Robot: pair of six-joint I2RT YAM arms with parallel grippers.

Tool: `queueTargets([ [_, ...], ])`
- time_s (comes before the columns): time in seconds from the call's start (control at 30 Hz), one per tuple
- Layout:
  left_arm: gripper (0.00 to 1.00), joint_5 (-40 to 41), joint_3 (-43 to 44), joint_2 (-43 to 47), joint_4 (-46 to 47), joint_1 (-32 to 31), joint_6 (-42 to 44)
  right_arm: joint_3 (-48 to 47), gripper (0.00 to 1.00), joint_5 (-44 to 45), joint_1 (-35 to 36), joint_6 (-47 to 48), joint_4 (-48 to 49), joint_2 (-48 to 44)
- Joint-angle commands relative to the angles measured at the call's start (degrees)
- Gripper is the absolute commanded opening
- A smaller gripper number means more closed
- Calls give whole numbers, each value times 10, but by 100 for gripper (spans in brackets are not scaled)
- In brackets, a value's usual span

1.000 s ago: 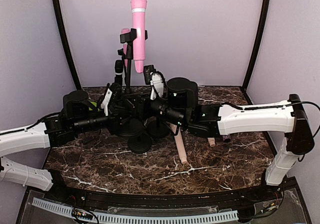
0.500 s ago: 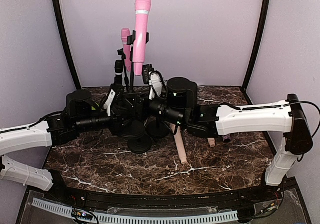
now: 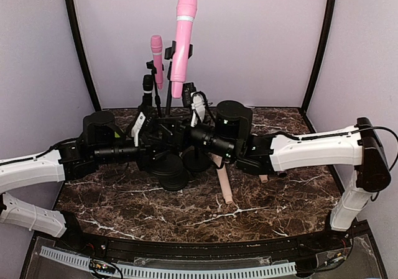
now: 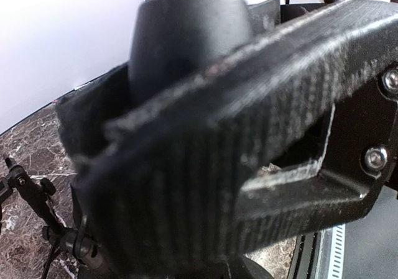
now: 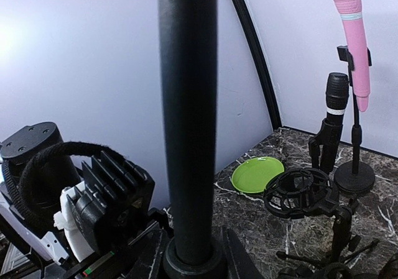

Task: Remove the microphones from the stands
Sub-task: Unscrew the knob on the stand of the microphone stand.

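Large pink microphone (image 3: 185,40) sits clipped at the top of the stand (image 5: 186,105), tilted, high above both claws. Right gripper (image 5: 193,259) is clenched on the stand's pole, well above the table. Left gripper (image 3: 154,143) is clamped on a black hub (image 4: 186,36); whose hub, cannot tell.

Count:
- Two pink microphones, the smaller pink microphone (image 3: 157,55) left of the stand.
- One black microphone (image 3: 147,83).
- One green plate (image 5: 258,174).
- Two peach sticks (image 3: 222,182), right of the stand's foot.

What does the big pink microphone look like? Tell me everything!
The big pink mic is smooth and looks like plastic, with a rounded head on top and a pale band below it. It stands head-up, leaning slightly right. A black clip on a thin black stand holds its middle. Nothing else touches it.
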State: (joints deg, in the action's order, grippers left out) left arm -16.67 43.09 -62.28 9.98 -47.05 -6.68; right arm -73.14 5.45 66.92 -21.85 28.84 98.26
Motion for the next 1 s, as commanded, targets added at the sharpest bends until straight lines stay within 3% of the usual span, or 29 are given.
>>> queueTargets([
  [0.0, 0, -47, 11, 22, 88, 1, 6, 38, 20, -58, -18, -12, 57, -44],
  [0.4, 0, -234, 12, 6, 147, 1, -5, 77, 21, -324, -66, 2, 61, -116],
  [0.47, 0, -245, 11, 5, 153, 0, -7, 85, 28, -319, -70, 4, 56, -129],
  [0.53, 0, -235, 8, 8, 154, 0, -6, 102, 43, -292, -75, 5, 50, -146],
  [0.63, 0, -181, -2, 20, 151, 0, -3, 140, 66, -247, -85, 5, 48, -180],
  [0.73, 0, -119, -6, 31, 136, 1, 10, 175, 81, -206, -97, -3, 58, -221],
  [0.83, 0, -39, -8, 35, 110, 0, 21, 186, 92, -148, -104, -9, 41, -247],
  [0.97, 0, 0, -3, 24, 90, -1, 24, 175, 96, -122, -105, 3, 18, -255],
])
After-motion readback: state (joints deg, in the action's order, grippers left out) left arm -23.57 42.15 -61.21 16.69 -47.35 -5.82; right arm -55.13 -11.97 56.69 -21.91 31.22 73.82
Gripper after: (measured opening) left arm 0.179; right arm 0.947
